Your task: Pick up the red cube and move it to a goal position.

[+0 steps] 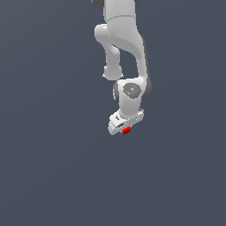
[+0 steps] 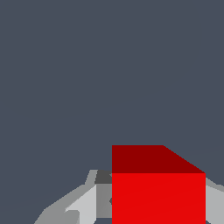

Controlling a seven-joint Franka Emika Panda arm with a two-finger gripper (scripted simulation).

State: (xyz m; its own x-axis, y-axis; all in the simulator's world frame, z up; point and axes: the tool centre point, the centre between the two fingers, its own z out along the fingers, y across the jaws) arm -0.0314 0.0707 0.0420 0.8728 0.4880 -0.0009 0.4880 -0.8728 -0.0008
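We saw the white Panda arm (image 1: 126, 53) reaching down over a plain dark grey ground (image 1: 44, 167). Its gripper (image 1: 125, 128) was clamped on the red cube (image 1: 127, 130), which sat between the grey fingers (image 2: 83, 205) in the wrist view (image 2: 157, 197).
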